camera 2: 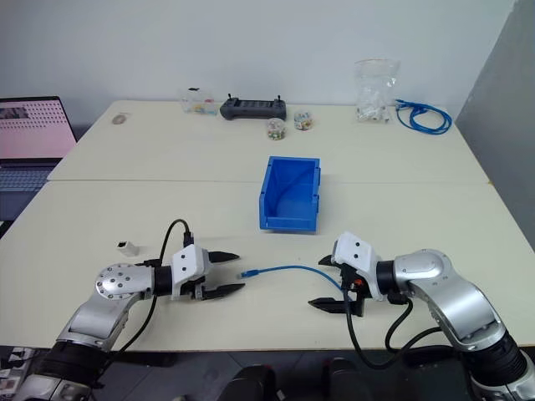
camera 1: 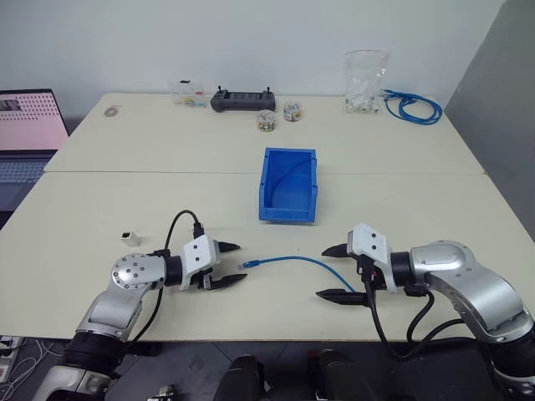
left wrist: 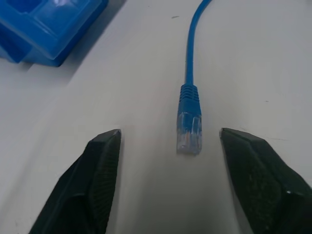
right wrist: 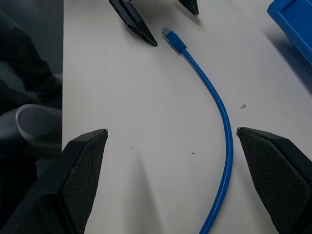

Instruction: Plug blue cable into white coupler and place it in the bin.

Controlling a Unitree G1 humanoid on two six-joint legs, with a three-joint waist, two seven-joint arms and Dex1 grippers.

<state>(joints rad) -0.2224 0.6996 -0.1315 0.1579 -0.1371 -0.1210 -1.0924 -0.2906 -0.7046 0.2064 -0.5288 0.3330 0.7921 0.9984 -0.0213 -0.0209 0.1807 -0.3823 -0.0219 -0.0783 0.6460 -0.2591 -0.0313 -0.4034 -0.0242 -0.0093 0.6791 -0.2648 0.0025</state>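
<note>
Closing in on the pickup: left hand (camera 1: 224, 264) half open and empty around the blue cable (camera 1: 288, 260) plug near the bench's front edge, right hand (camera 1: 338, 271) wide open, empty, astride the cable; next, pinching the plug, then fetching the white coupler (camera 1: 129, 238) by the left edge.

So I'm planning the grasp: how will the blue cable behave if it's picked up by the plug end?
Probably floppy: the blue cable lies in a loose curve on the table, so its length would likely trail and drag. It looks thin and light. The clear plug seems rigid and smooth, so it might twist between the left gripper fingers.
</note>
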